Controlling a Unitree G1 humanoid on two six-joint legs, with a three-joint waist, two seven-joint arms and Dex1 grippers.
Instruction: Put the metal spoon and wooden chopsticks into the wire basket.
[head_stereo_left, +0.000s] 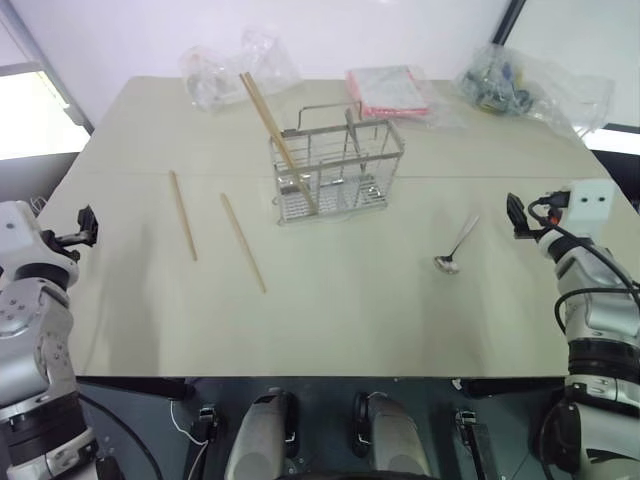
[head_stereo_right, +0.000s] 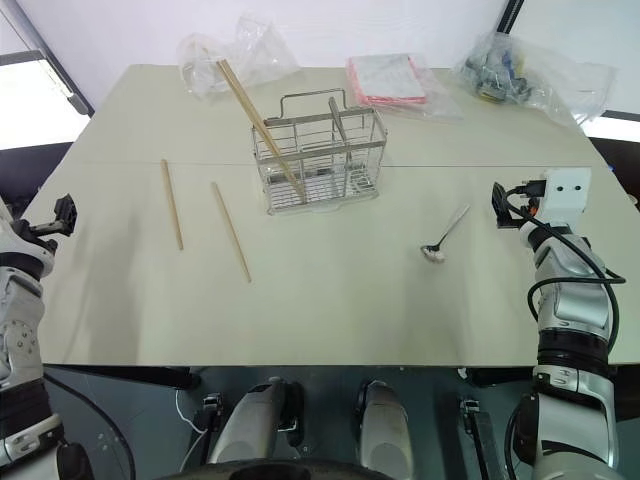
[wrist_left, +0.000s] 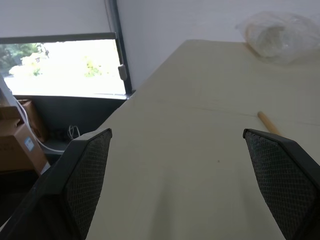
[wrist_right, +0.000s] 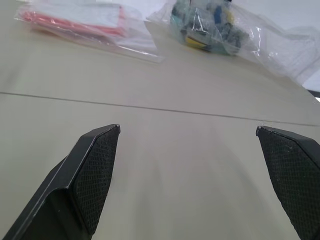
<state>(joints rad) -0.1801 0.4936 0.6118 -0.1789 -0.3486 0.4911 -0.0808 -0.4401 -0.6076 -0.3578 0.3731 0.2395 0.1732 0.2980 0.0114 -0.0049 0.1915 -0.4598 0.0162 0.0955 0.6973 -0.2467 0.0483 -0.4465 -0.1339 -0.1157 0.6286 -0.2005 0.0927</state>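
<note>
The wire basket (head_stereo_left: 335, 170) stands mid-table toward the back, with wooden chopsticks (head_stereo_left: 268, 117) leaning out of its left compartment. Two more wooden chopsticks lie flat to its left, one (head_stereo_left: 182, 214) farther left and one (head_stereo_left: 243, 242) nearer the basket. The metal spoon (head_stereo_left: 457, 245) lies on the table right of the basket, bowl toward me. My left gripper (head_stereo_left: 86, 226) hovers open at the table's left edge, well left of the loose chopsticks; a chopstick tip (wrist_left: 268, 123) shows past its fingers. My right gripper (head_stereo_left: 516, 213) stands open at the right side, right of the spoon, empty.
Clear plastic bags sit along the back edge: a crumpled one (head_stereo_left: 225, 68) at left, a flat one with red contents (head_stereo_left: 390, 92) in the middle, a stuffed one (head_stereo_left: 525, 85) at right. A seam (wrist_right: 150, 107) crosses the tabletop.
</note>
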